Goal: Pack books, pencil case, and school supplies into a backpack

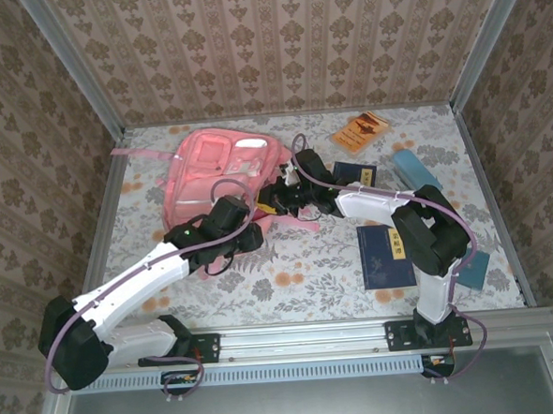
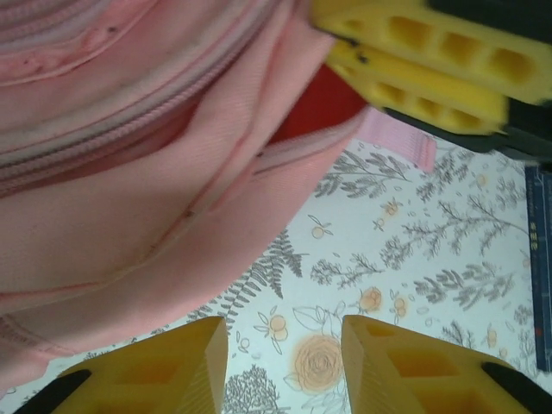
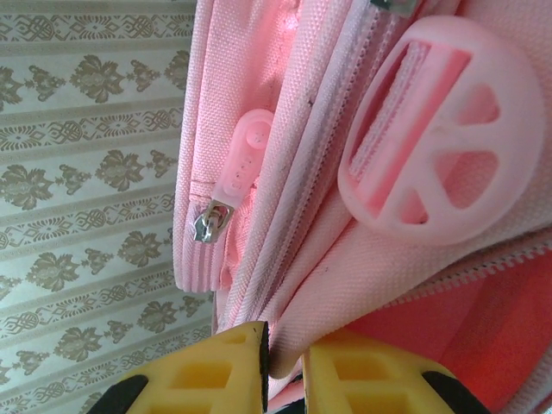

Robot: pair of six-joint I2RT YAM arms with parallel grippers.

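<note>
One backpack [image 1: 208,164] upper-left of centre; right gripper [image 3: 285,345] pinches its edge, left gripper [image 2: 285,336] agape beside it. Two navy books [image 1: 385,255], one orange booklet [image 1: 359,130], one pencil case [image 1: 415,170].

Bright even light; wrist cams soft.

Soft pink over the backpack [image 1: 213,169], white patches on its front, red inside the opening. Dark navy with gold marks on the near book [image 1: 386,257] and the far book [image 1: 354,174]. Orange on the booklet [image 1: 361,130], light blue on the pencil case [image 1: 415,170]. Yellow on the fingers [image 2: 414,371] of the left gripper [image 2: 285,354]. White tablecloth [image 1: 308,257] printed with grey ferns and orange flowers. Beige damask wallpaper [image 1: 285,38].
</note>
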